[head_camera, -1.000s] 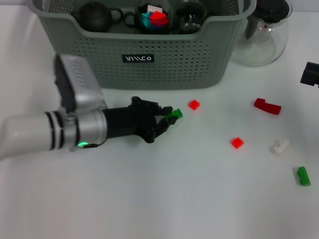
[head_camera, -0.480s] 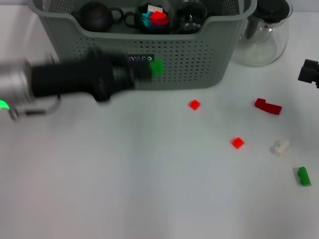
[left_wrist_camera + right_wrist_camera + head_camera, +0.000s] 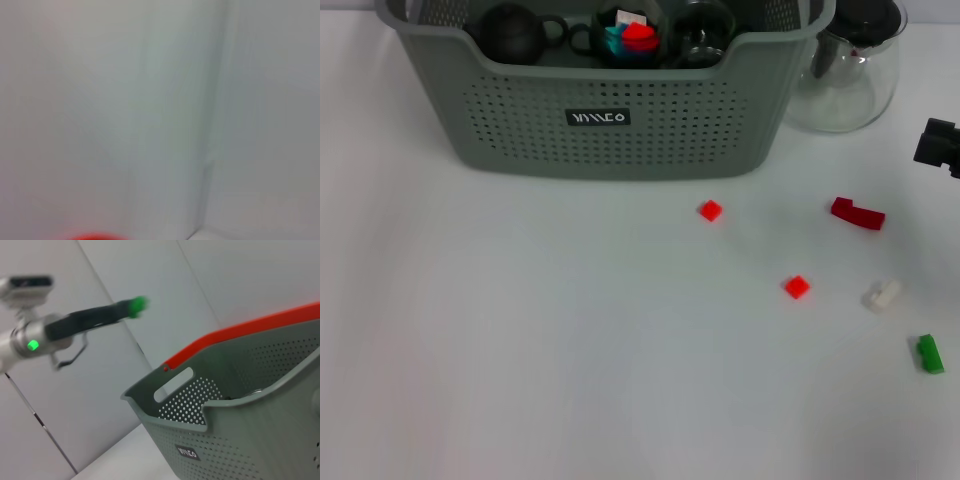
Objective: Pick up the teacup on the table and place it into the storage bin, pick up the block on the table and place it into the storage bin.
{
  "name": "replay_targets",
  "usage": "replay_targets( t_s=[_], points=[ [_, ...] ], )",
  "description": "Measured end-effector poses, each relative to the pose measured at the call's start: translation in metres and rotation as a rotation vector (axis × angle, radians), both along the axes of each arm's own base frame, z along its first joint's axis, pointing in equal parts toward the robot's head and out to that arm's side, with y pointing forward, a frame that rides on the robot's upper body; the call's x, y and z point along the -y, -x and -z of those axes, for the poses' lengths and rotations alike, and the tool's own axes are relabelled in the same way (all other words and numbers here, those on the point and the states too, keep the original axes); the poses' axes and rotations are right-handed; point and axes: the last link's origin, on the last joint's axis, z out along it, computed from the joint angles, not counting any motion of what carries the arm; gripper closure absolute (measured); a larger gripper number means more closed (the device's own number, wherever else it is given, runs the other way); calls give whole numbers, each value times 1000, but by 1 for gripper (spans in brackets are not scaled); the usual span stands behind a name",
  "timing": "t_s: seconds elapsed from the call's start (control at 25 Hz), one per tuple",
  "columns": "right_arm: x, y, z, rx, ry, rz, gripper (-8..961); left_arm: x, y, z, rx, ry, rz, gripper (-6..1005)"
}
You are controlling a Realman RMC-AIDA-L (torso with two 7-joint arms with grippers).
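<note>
White table (image 3: pixel 570 350), bin (image 3: pixel 610 115) at its far side.
Left gripper (image 3: pixel 131 308) was raised beside the bin, clamped on a green block (image 3: pixel 138 303); right gripper's (image 3: pixel 940 145) fingers couldn't be made out.

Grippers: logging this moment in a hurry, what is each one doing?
Left gripper: raised above the bin, closed on a green block.
Right gripper: at the table's right edge; open or closed cannot be told.

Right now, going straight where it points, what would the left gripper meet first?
Probably nothing: the left gripper, holding the green block, points through open air above the storage bin; depth unclear.
</note>
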Motion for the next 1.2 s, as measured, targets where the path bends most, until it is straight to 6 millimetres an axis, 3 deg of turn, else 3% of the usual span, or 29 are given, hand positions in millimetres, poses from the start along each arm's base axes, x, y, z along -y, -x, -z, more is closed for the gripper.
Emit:
replay_targets(
  t_s=[0.12, 0.28, 0.56, 0.72, 0.88, 1.0, 1.2],
  points=[
    [0, 1, 1, -2, 0, -3, 435, -33, -16, 20, -156, -4, -123, 815],
    [0, 1, 1, -2, 0, -4, 435, -56, -21, 49, -325, -14, -238, 814],
    [-1, -1, 2, 3, -7, 6, 435, -62, -19, 82, -511, -108, -314, 814],
    [-3, -2, 2, 7, -13, 15, 435, -58, -26, 77, -454, -127, -301, 681],
    [-3, -2, 2, 8, -13, 16, 435, -37, -31, 52, -272, -156, -228, 517],
    [-2, -3, 2, 9, -14, 20, 436, 5, -26, 26, -55, -176, -53, 371],
    [-2, -4, 2, 11, -16, 24, 436, 73, 4, -5, 216, -122, 222, 300]
  ],
)
